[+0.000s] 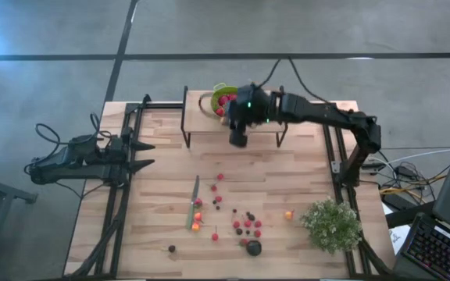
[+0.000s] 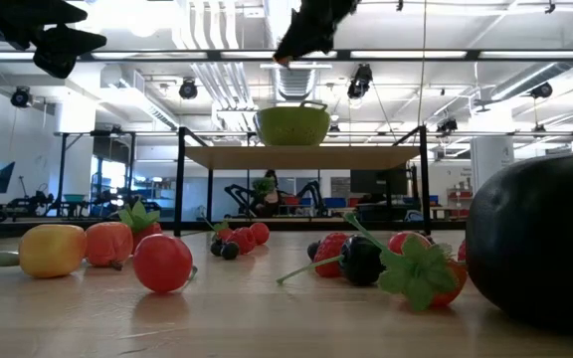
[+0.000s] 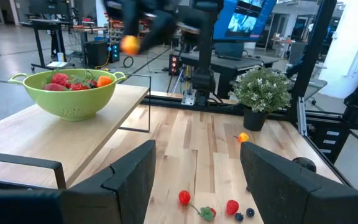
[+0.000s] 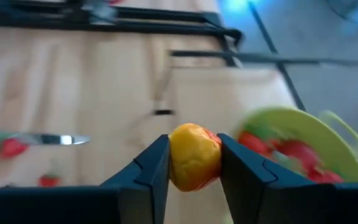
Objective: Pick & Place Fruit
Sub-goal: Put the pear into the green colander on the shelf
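A green-handled knife (image 1: 193, 204) and bushy plant (image 1: 332, 224) sit on the table (image 1: 287, 179).

Pale wood table (image 1: 287, 187), matt; glossy plastic-looking fruit (image 2: 162, 263); smooth green colander (image 3: 73, 96).

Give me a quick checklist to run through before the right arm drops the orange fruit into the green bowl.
1. Grip: right gripper jaws closed on the orange-yellow fruit, squarely between them. Ok.
2. Bowl in place: green bowl sits upright on the raised shelf. Ok.
3. Room in the bowl: red fruit already inside, not heaped above the rim in the left wrist view. Ok.
4. Alignment: from above the gripper is beside the bowl, not over it. Not ok.
5. Left gripper: open, parked at the table's left edge, clear of the bowl. Ok.
6. Height above the rim: cannot tell.
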### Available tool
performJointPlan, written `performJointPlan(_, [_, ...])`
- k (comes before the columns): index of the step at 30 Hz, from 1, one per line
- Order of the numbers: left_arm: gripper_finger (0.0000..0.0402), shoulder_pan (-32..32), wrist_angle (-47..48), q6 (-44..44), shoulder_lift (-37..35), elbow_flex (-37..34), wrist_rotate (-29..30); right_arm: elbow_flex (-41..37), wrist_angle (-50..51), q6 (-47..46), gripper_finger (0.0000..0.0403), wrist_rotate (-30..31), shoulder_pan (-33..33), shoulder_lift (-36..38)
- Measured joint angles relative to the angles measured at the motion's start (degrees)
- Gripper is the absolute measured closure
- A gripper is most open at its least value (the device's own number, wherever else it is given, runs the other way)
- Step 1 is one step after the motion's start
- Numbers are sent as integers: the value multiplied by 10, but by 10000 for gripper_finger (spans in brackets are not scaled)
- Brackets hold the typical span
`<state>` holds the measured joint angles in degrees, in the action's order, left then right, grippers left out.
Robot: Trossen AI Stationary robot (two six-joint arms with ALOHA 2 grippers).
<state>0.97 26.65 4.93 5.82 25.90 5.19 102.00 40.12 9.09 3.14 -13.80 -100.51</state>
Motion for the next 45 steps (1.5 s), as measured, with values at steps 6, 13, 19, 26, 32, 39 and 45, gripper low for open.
performJointPlan(6, [161,0,0,0,0,0,0,-12,0,-19,295,0,-70,0])
performJointPlan(13, [161,0,0,0,0,0,0,-25,-1,-56,281,-1,-102,0])
performJointPlan(19, [161,0,0,0,0,0,0,-42,-1,-48,298,-2,-103,0])
performJointPlan(26, [161,0,0,0,0,0,0,-53,-1,-84,262,-1,-103,0])
performJointPlan(32, [161,0,0,0,0,0,0,-54,-1,-84,215,18,-104,0])
performJointPlan(39, [161,0,0,0,0,0,0,-46,2,-105,175,17,-106,0])
performJointPlan(45, [161,0,0,0,0,0,0,13,72,-142,157,11,-92,15])
